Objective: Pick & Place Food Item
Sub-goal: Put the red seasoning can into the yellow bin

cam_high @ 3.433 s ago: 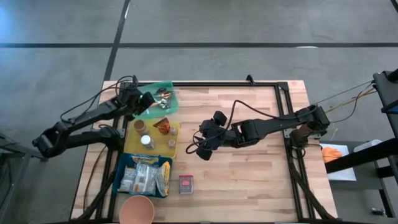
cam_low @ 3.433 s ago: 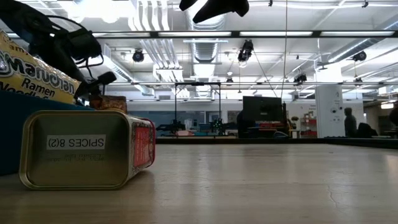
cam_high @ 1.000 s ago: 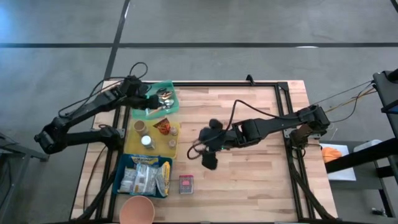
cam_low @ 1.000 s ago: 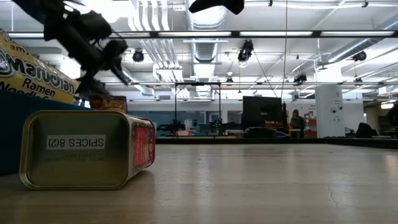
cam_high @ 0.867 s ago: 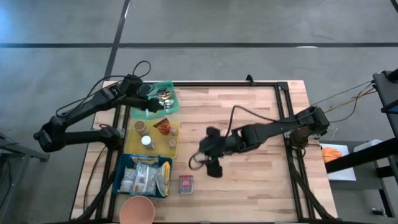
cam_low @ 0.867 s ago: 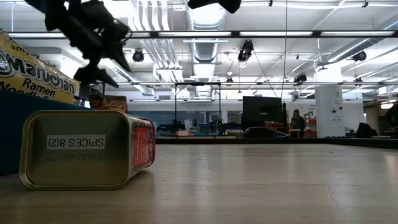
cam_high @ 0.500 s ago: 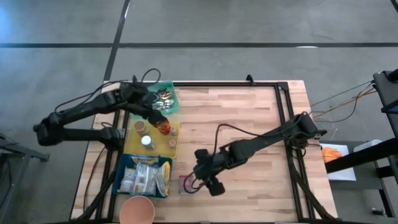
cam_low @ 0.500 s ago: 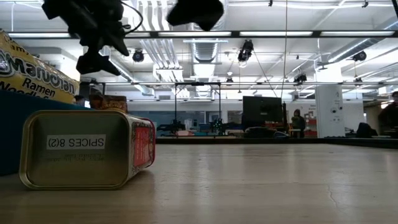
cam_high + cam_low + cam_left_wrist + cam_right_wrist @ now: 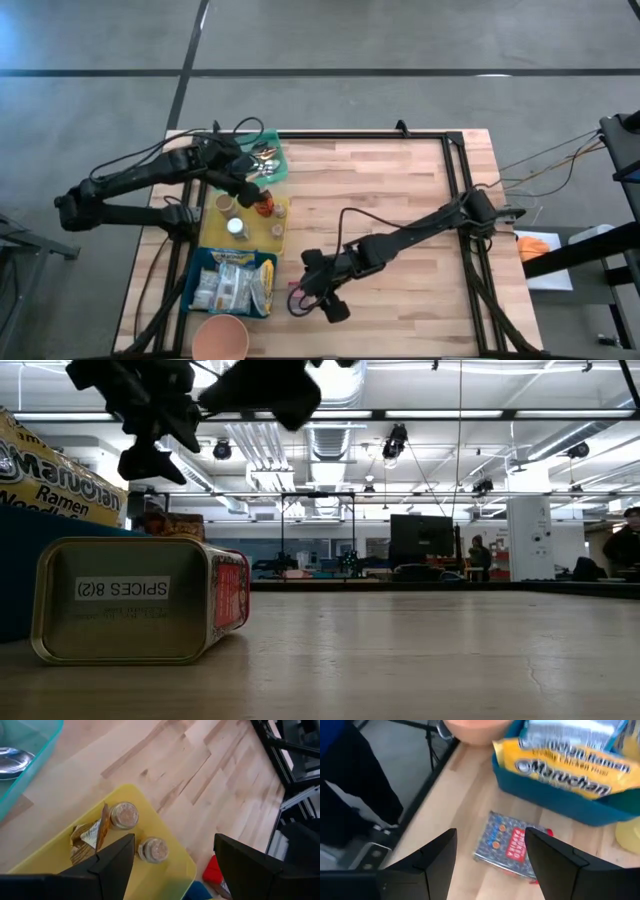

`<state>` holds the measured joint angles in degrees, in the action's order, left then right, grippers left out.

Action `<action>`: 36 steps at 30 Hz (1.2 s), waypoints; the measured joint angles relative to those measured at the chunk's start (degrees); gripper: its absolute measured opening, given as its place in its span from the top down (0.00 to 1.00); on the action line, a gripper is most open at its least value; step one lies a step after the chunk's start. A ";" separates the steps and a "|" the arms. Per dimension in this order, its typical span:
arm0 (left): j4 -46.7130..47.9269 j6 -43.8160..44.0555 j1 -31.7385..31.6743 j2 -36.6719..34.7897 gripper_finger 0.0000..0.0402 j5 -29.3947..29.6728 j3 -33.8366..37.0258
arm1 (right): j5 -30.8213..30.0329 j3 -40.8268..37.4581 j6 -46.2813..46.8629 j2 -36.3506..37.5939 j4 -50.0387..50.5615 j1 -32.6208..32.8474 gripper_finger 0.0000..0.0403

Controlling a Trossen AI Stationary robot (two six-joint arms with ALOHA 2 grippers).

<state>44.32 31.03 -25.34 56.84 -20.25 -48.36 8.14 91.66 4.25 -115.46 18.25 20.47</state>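
Hovering over the spice tin (image 9: pixel 507 845), right gripper (image 9: pixel 490 862) has fingers apart, empty; tin lies on the table (image 9: pixel 400 200) just right of the blue ramen bin (image 9: pixel 200 262). Left gripper (image 9: pixel 172 857), fingers apart and empty, hangs over the yellow tray (image 9: pixel 180 865) with jars (image 9: pixel 152 849).

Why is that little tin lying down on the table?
The spice tin does look odd: it lies on its side on the bare wood, outside the blue bin of ramen packs beside it. The right gripper hovers open above it, perhaps to grab it.
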 joint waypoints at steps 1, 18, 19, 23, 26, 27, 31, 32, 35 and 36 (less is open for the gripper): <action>0.13 0.02 0.13 0.00 0.31 -0.05 0.00 | -0.06 -0.02 -0.21 -0.80 -0.23 -0.06 0.42; 0.58 4.87 7.63 -0.04 0.31 -0.39 -0.02 | -0.76 0.34 9.10 -11.89 -6.87 -0.73 0.42; 0.60 5.01 8.34 -0.04 0.31 -0.38 -0.08 | -1.31 0.41 9.80 -12.09 -6.09 -0.73 0.42; 0.58 5.03 10.78 -0.07 0.31 -0.39 -0.22 | -5.39 0.57 11.63 -12.66 -1.29 -0.83 0.42; 0.60 5.66 12.06 -0.08 0.31 -0.41 -0.22 | -7.53 0.52 12.27 -11.91 2.34 -1.50 0.42; 0.60 6.14 12.36 -0.10 0.31 -0.40 -0.22 | -8.35 0.51 12.43 -11.49 3.63 -1.74 0.42; 0.60 8.01 12.51 -0.11 0.31 -0.38 -0.32 | -13.10 0.33 13.24 -9.72 10.56 -3.31 0.42; 0.59 8.46 12.50 -0.11 0.31 -0.39 -0.46 | -13.66 0.33 13.82 -9.13 12.63 -3.95 0.42; 0.58 8.30 12.50 -0.11 0.31 -0.42 -1.12 | -14.70 0.20 16.00 -7.89 19.75 -5.98 0.42; 0.56 8.24 12.52 -0.11 0.31 -0.42 -1.35 | -14.87 0.18 16.56 -7.51 21.63 -6.56 0.42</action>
<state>44.88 39.27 -12.82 56.73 -20.67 -49.71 -6.73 91.83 20.81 -122.97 39.88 13.91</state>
